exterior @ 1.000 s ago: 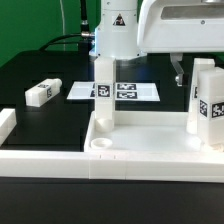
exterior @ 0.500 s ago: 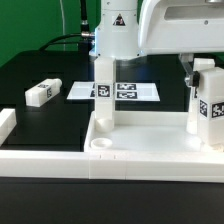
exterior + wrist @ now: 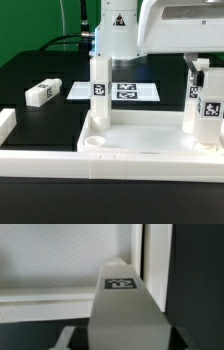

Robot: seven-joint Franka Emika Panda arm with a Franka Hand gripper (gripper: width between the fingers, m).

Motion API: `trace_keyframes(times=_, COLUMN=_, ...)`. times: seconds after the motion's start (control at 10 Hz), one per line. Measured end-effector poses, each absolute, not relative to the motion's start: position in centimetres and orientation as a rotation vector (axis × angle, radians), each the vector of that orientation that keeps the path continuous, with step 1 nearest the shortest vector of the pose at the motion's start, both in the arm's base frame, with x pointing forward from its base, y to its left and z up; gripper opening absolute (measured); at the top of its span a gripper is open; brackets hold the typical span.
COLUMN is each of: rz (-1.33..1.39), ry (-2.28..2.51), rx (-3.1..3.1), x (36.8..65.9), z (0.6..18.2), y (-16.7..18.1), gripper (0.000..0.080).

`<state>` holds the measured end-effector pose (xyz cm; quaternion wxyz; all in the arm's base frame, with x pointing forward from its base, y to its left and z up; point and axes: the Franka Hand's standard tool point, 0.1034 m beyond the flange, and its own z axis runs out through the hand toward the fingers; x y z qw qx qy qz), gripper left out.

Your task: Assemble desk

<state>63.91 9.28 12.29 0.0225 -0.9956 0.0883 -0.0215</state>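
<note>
Three legs are seen standing upright inside the tabletop (image 3: 140, 160): a left-hand leg (image 3: 100, 92) toward the exterior view's left and a right-hand leg (image 3: 208, 100) at the exterior view's right with another just behind it, close against the tray's raised rim. A loose leg (image 3: 42, 92) lies flat on the table (image 3: 45, 125), well apart from the tray and near the marker board (image 3: 128, 91). A further white block is cut off at the exterior view's left edge.

The pincer (image 3: 120, 338) is placed over the right-hand leg from straight above. In the wrist view the leg fills the space between the jaws with no gap to be made out, so the pincer is judged to be clenched on that leg near its top.

The relation that matters is one of alignment. The leg's long axis stands vertical and runs directly away from the pincer, in line with the wrist. Any coming move, most likely a turn to seat the leg, would have to be made about that upright axis, with the leg kept untilted and the tray kept from being dragged along.
</note>
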Motion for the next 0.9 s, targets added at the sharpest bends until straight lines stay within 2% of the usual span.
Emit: trace_keyframes(times=0.9, rz=-0.077, ry=1.449, rx=-2.693, x=63.98, z=12.02, y=9.57, gripper=0.029)
